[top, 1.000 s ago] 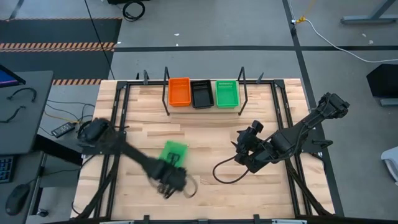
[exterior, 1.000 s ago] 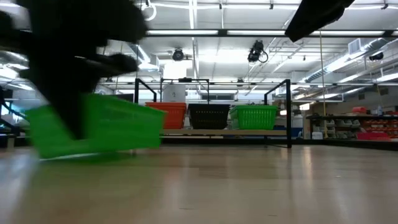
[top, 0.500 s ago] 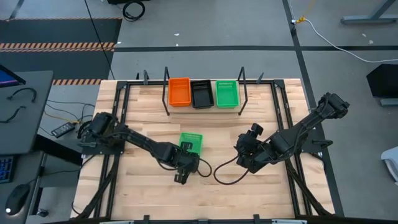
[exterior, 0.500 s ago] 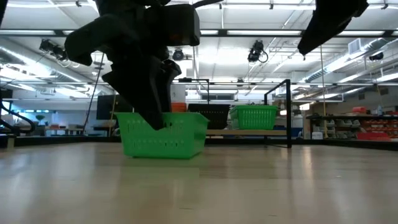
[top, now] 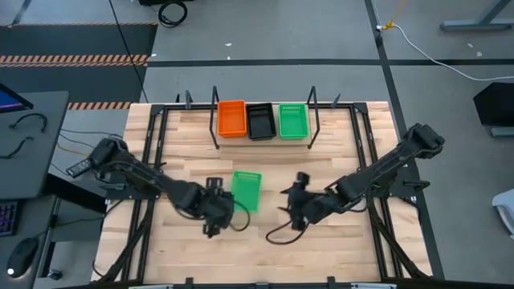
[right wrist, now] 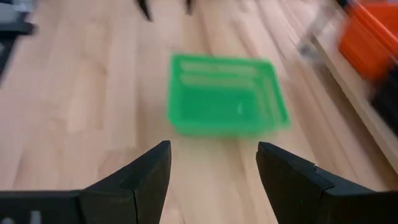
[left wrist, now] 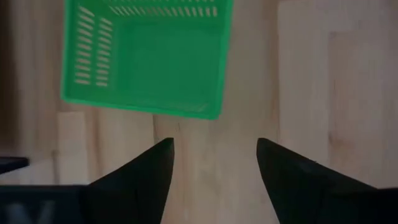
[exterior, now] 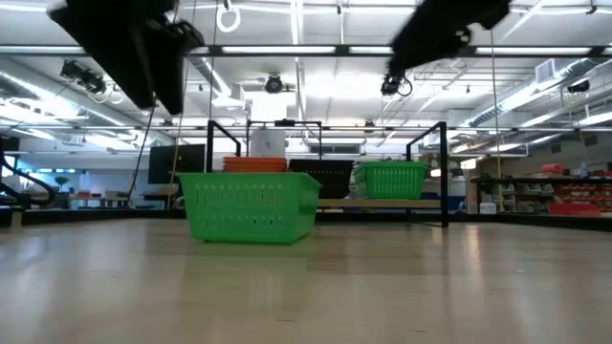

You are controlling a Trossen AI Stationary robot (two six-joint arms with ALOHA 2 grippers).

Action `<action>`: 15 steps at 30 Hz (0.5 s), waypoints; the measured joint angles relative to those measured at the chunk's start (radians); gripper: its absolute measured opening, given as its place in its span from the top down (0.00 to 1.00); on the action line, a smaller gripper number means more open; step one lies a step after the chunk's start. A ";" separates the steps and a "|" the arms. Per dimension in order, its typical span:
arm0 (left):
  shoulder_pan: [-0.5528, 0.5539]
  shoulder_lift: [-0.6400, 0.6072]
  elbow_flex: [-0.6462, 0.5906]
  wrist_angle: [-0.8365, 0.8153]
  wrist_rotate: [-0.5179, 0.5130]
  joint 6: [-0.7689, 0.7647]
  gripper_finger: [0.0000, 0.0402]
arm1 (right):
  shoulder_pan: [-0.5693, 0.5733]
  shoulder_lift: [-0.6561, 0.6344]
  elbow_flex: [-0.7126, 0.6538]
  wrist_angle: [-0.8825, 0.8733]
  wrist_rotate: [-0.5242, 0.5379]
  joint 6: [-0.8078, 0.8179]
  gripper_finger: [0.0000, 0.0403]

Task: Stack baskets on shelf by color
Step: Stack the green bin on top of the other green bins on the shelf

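So using the loose green basket (top: 247,189) as the anchor here: it sits flat on the wooden table (top: 185,144), out in the middle, well in front of the shelf (top: 263,138). Just to its left in the overhead shot is the left gripper (top: 214,202), and nothing is touching it. The left wrist camera shows its two dark fingers (left wrist: 134,183) spread wide with bare wood between them and the green basket (left wrist: 146,59) lying a bit beyond the tips, clear of both. So that one is open and empty, hanging just beside the basket's left side. On the other side of the basket is the right gripper (top: 295,201), near it but also apart. Its wrist view has the same look: fingers (right wrist: 134,180) splayed with plain table between them, the green basket (right wrist: 227,94) ahead of the tips and not in the grip. Open, holding nothing. From the table-level camera the green basket (exterior: 251,205) stands upright on the wood with both arms above it. Behind the basket, on the shelf, there's an orange basket (top: 231,118) on the left, a black basket (top: 260,121) in the middle and another green one (top: 293,120) on the right, side by side and touching or nearly so.
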 joint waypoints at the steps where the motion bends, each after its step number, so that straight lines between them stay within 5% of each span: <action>1: -0.019 -0.015 -0.001 -0.008 -0.024 -0.020 0.42 | -0.008 0.027 0.007 0.046 -0.019 -0.041 0.40; 9: -0.140 -0.133 -0.133 0.071 -0.281 -0.149 0.43 | -0.091 0.288 0.247 0.039 -0.142 -0.176 0.39; 15: -0.169 -0.231 -0.356 0.299 -0.314 -0.176 0.41 | -0.127 0.441 0.447 -0.100 -0.182 -0.180 0.34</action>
